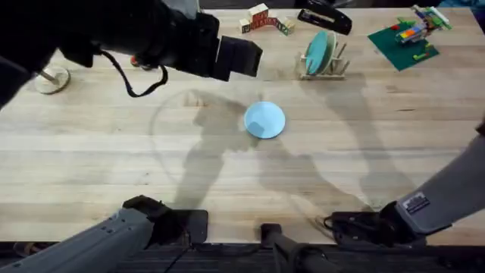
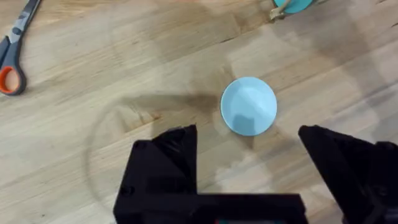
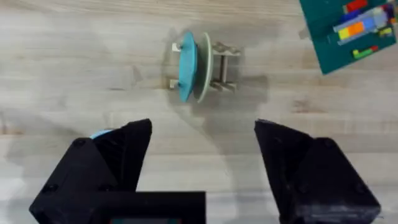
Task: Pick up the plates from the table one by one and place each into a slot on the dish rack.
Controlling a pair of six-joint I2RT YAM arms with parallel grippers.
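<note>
The pale sky-blue plate lies flat on the wooden worktop, a little above the centre of the overhead frame. The teal plate stands on edge in the dish rack at the upper centre-right of that frame, with a cream-yellow plate upright just behind it in the next slot.

The left arm hangs large and dark across the upper left of the overhead frame. In its wrist view the left tool is released, its two black fingers spread wide, and the pale plate shows on the worktop between and beyond the fingertips, not touched by either. Scissors with an orange handle lie at the left edge of that view.

The right tool is also released and grasps nothing; its fingers stand well apart, with the rack and its two plates beyond them. A green baseplate with coloured bricks sits at the upper right of the overhead frame, and small wooden blocks at the top centre
</note>
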